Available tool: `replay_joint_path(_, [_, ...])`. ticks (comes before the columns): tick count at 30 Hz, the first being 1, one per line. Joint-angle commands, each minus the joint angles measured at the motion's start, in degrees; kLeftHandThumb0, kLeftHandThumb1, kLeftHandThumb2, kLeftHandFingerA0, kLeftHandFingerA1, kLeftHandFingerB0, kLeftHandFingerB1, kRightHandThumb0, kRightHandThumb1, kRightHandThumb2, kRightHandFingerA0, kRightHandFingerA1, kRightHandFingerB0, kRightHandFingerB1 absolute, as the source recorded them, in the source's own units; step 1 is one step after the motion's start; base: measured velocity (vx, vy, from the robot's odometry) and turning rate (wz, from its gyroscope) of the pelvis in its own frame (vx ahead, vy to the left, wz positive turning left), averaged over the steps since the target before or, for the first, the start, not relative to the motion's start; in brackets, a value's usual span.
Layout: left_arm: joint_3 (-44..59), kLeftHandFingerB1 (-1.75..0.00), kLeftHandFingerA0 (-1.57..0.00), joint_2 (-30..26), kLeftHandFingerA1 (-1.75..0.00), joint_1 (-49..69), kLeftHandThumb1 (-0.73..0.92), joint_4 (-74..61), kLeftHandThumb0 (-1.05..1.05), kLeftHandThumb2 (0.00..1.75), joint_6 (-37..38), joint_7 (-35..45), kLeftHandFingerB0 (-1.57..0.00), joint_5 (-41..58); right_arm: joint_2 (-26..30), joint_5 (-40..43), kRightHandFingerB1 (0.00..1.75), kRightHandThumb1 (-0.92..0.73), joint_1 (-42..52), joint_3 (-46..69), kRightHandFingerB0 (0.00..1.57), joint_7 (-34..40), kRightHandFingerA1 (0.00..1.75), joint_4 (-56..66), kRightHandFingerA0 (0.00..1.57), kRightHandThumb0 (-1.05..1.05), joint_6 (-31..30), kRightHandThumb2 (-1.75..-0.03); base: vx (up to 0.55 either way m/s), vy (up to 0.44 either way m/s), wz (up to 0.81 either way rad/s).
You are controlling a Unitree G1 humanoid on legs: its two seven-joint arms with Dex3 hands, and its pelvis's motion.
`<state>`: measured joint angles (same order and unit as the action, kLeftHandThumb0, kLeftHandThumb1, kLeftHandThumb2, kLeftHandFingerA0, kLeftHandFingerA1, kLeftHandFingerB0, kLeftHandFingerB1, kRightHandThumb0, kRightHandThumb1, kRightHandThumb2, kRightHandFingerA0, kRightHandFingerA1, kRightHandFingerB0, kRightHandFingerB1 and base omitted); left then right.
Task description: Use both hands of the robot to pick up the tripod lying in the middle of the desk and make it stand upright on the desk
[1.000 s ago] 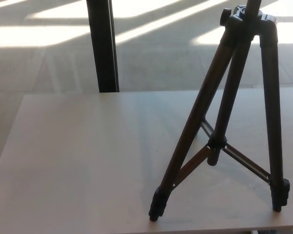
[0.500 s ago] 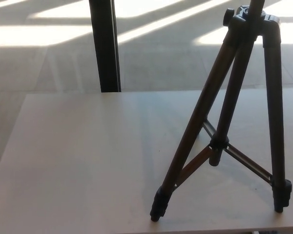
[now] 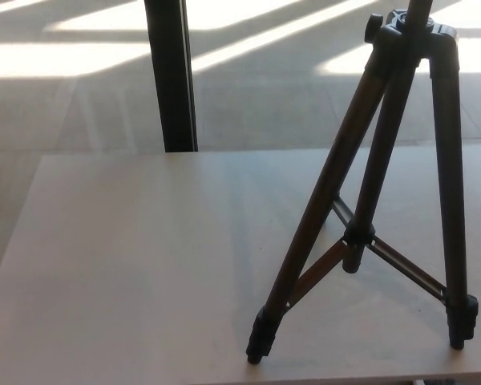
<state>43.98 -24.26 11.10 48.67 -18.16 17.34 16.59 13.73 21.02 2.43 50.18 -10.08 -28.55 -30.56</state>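
Dark tripod (image 3: 361, 200) stands upright on the desk (image 3: 144, 257); no hands show, fingers' state unknowable.

The tripod (image 3: 382, 176) stands upright, legs spread, on the desk (image 3: 144, 257).

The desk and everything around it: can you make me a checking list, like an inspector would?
Surface: pale, smooth rectangular desk, sunlit, bare apart from the tripod.
Job's things: dark brown-and-black metal tripod stands upright on the desk's right side, legs spread, black rubber feet on the top; its head is cut off by the picture's upper edge.
Clutter: nothing seen.
Hands: nothing seen; neither robot hand is in view.
Cables: nothing seen.
Surroundings: black vertical post behind the desk's far edge; grey floor with bright bands of sunlight.
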Motion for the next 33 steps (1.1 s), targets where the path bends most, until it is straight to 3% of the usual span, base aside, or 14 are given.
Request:
replay_joint_path(1, [-1.67,-0.74,-0.36,-2.25,-0.97,-0.02,0.65,1.02,-0.79,0.6,0.81,1.13,-0.24,1.34,3.47,2.45,0.31,-0.64,0.1,-1.22,0.14,-3.43,0.3,-4.07,0.0,-0.72,3.91,-0.6,0.0,0.0,0.0])
replay_joint_path(2, [-1.89,-0.76,-0.39,-2.2,-1.0,0.16,0.65,0.59,-0.77,0.6,0.63,0.84,-0.26,1.46,2.89,2.95,0.37,-0.5,-0.02,-0.76,0.09,-1.36,0.3,-3.16,0.02,-0.75,3.26,-0.87,0.0,0.0,0.0])
replay_joint_path(8, [-1.47,-0.74,-0.37,-1.56,-0.94,0.68,0.64,-0.2,-0.77,0.59,0.55,-0.04,-0.27,3.14,3.16,2.97,0.39,-0.53,1.09,-3.17,0.09,-1.36,0.35,-1.05,0.01,-0.74,2.83,-0.89,0.0,0.0,0.0])
replay_joint_path(11, [-2.08,-0.76,-0.4,-1.68,-1.03,1.17,0.66,-1.17,-0.77,0.6,-0.17,0.0,-0.29,3.27,4.53,2.72,0.29,-0.71,1.48,-4.82,0.1,-3.7,0.27,-2.57,0.01,-0.7,4.08,-0.61,0.0,0.0,0.0])
replay_joint_path(12, [-2.19,-0.64,-0.52,-1.76,-0.86,1.18,0.49,-1.08,-0.68,0.99,-0.11,0.08,-0.21,3.24,4.74,2.73,0.31,-0.69,1.15,-4.81,0.11,-3.43,0.33,-3.27,0.03,-0.71,4.11,-0.6,0.0,0.0,0.0])
replay_joint_path(13, [-2.3,-0.75,-0.4,-1.77,-0.99,1.28,0.64,-1.31,-0.78,0.6,-0.18,0.12,-0.28,3.39,4.57,3.39,0.38,-0.53,0.84,-4.48,0.09,-2.58,0.32,-3.69,0.02,-0.74,4.37,-0.9,0.0,0.0,0.0])
replay_joint_path(14, [-2.52,-0.76,-0.37,-2.04,-0.95,0.92,0.65,-0.08,-0.78,0.6,0.74,0.29,-0.28,3.2,4.02,4.56,0.31,-0.69,1.28,-3.96,0.1,-2.47,0.3,-2.31,0.0,-0.67,3.51,-0.61,0.0,0.0,0.0])
replay_joint_path(18, [-3.12,-0.75,-0.41,-2.49,-0.95,0.66,0.64,1.26,-0.8,0.6,1.79,0.8,-0.29,3.06,3.67,4.93,0.3,-0.69,1.37,-4.22,0.11,-1.33,0.3,-1.35,0.04,-0.66,2.88,-0.63,0.0,0.0,0.0])
replay_joint_path(19, [-3.32,-0.76,-0.44,-2.6,-1.0,0.73,0.63,1.35,-0.79,0.6,1.91,0.94,-0.3,3.17,3.72,5.13,0.38,-0.51,1.52,-4.42,0.08,-1.32,0.35,-1.18,0.01,-0.7,2.7,-0.88,0.0,0.0,0.0])
replay_joint_path(26, [-3.21,-0.75,-0.34,-3.3,-0.9,-0.47,0.66,2.43,-0.75,0.59,1.49,0.61,-0.34,4.08,4.74,5.34,0.3,-0.66,0.56,-5.94,0.07,-2.36,0.36,-3.73,0.02,-0.65,3.95,-0.59,0.0,0.0,0.0])
replay_joint_path(27, [-3.9,-0.71,-0.41,-3.32,-0.8,-0.06,0.49,1.84,-0.73,0.96,2.04,1.02,-0.36,3.51,4.42,5.29,0.38,-0.47,0.72,-5.99,0.06,-1.45,0.37,-2.85,0.02,-0.65,3.82,-0.85,0.0,0.0,0.0])
replay_joint_path(29, [-4.29,-0.71,-0.41,-3.37,-0.8,0.13,0.49,1.61,-0.73,0.96,2.28,1.14,-0.36,3.38,4.32,5.33,0.38,-0.47,0.84,-6.14,0.06,-1.01,0.37,-2.48,0.02,-0.65,3.86,-0.85,0.0,0.0,0.0])
replay_joint_path(30, [-4.28,-0.76,-0.37,-3.28,-0.95,0.29,0.66,1.04,-0.77,0.6,1.94,0.99,-0.34,3.64,4.34,5.54,0.38,-0.48,0.97,-6.22,0.06,-1.54,0.36,-2.46,0.01,-0.63,4.03,-0.86,0.0,0.0,0.0])
replay_joint_path(33, [-4.28,-0.73,-0.36,-3.53,-0.92,0.14,0.67,1.6,-0.77,0.6,2.08,1.15,-0.33,3.91,4.07,5.89,0.31,-0.66,1.11,-6.31,0.16,-1.1,0.34,-1.84,0.02,-0.63,3.36,-0.59,0.0,0.0,0.0])
